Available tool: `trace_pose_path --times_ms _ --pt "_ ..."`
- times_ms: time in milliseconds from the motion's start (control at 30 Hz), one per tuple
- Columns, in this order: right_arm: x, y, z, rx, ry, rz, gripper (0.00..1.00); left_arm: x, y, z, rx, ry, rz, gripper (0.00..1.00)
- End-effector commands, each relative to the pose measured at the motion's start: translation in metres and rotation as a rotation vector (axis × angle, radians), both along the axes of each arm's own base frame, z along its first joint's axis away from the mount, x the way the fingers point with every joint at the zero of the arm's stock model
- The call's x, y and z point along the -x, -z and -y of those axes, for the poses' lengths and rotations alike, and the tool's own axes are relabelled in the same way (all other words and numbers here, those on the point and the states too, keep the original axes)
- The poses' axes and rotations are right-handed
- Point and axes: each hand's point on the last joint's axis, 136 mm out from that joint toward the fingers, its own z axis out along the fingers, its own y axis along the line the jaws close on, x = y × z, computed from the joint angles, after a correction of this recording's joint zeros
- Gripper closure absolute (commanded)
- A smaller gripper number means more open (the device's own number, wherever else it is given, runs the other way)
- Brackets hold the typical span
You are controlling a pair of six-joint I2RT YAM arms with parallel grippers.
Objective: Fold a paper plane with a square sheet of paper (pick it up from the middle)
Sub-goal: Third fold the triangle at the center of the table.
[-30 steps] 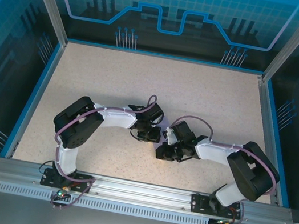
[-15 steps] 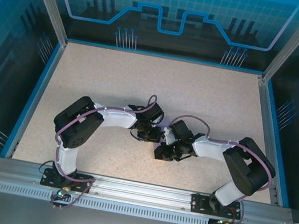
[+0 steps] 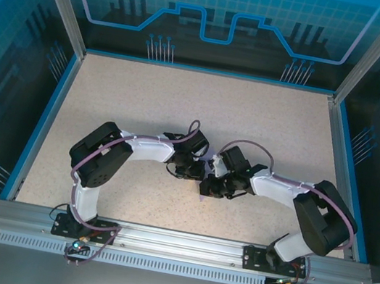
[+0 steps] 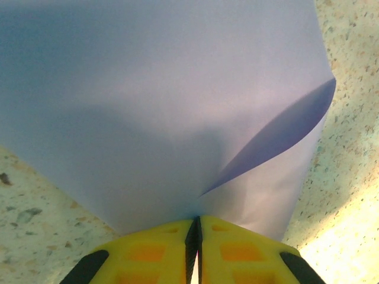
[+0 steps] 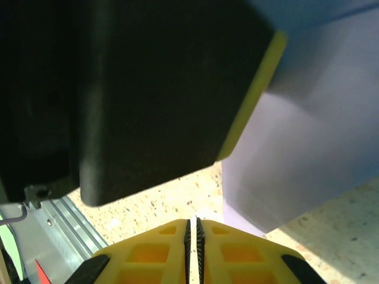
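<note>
I judge this to be an early fold, with the paper held fast and the second claw coming in to work on it. My left claw is clamped on the square sheet of paper. The lavender sheet fans out forward from between the two yellow fingers, low over the speckled table, and one flap on its right side curls up in a soft bulge that is not yet pressed into a crease. My right claw has its jaws pressed together with nothing visible between them. It sits just beside the left claw's dark housing, and the near edge of the sheet lies just to the right of its fingertips, apparently not touching them. In the top view both wrists meet around the middle of the table, near its front edge, and they hide most of the paper. The next move, as I read it, calls for the right claw to either part its jaws and take the loose flap or push it flat with closed tips, while the left keeps its pinch so the thin sheet does not slide or tear. Compared with a second ago, my right arm has lifted its claw a little and shifted it slightly toward the back. My left arm sits where it was, and neither claw has changed its opening.
</note>
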Motion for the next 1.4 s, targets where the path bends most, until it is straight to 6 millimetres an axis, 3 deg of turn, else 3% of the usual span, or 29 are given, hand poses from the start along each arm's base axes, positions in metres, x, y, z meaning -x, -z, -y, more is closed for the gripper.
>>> trace_pose_path --times_ms 0,267,433,667,900,1167,1367 --pt "-0.002 0.001 -0.007 -0.039 0.002 -0.017 0.86 0.032 0.072 -0.055 -0.265 -0.001 -0.118 0.87" --pt "0.009 0.029 0.003 0.019 -0.011 -0.069 0.86 0.032 0.072 -0.057 -0.273 0.004 -0.118 0.87" --pt "0.011 0.029 0.006 0.019 -0.012 -0.074 0.86 0.032 0.072 -0.057 -0.273 0.003 -0.118 0.87" --pt "-0.027 -0.004 0.015 -0.03 0.09 0.014 0.87 0.032 0.072 -0.058 -0.275 0.007 -0.12 0.87" --pt "-0.075 -0.011 0.034 -0.04 0.299 0.08 0.9 0.032 0.071 -0.058 -0.268 -0.001 -0.116 0.87" --pt "-0.089 0.003 0.031 -0.042 0.309 0.061 0.89 0.031 0.07 -0.056 -0.263 0.001 -0.113 0.87" --pt "-0.092 0.022 0.044 0.026 0.321 0.054 0.89 0.032 0.07 -0.058 -0.267 0.001 -0.112 0.87"
